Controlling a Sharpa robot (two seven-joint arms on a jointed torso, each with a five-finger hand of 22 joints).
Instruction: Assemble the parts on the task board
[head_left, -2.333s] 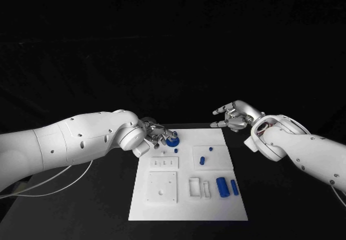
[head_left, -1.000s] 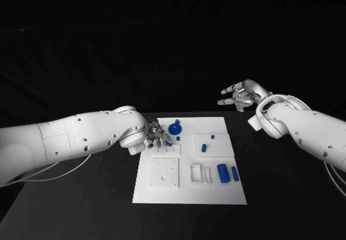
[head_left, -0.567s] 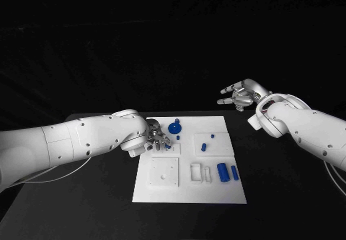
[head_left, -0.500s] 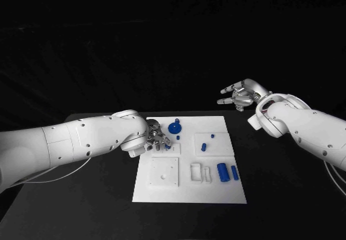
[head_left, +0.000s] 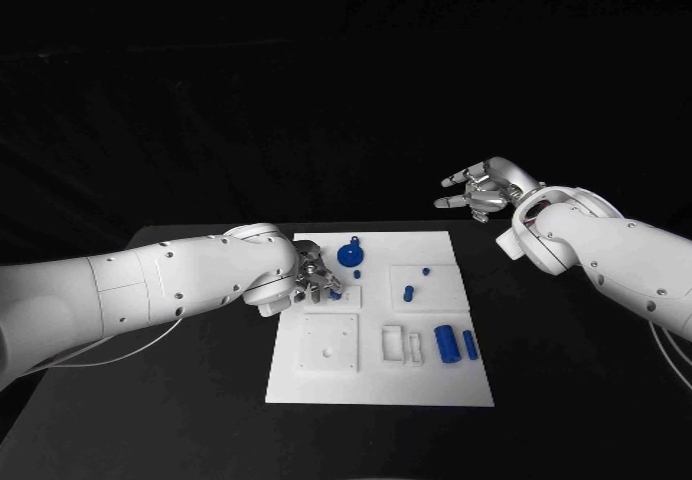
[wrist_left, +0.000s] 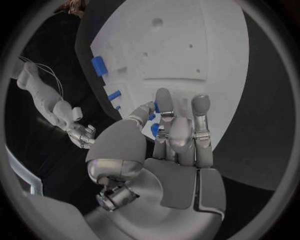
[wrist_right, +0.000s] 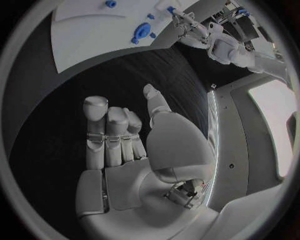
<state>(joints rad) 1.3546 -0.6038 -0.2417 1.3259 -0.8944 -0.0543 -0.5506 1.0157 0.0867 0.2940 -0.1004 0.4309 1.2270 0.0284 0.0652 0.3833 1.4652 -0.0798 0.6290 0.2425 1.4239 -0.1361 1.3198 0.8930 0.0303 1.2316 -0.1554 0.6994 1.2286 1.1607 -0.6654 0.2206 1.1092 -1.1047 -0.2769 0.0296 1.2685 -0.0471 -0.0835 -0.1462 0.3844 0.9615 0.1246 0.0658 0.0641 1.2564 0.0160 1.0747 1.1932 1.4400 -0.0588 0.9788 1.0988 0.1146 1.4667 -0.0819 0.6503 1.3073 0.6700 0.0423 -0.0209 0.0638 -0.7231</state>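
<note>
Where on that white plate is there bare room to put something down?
The task board's near strip, below the two blue cylinders, looks bare, and so does its far right corner. The far left is crowded: the left hand sits beside the round blue part.

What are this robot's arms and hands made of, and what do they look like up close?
Both arms are smooth, rounded white shells dotted with small dark screw holes. Each ends in a silver robot hand, the left robot hand and the right robot hand, with segmented metallic fingers and pale grey pads. Thin pale cables trail beneath the left arm.

left hand (head_left: 315, 282) crowding task board (head_left: 378, 385) edge
</note>
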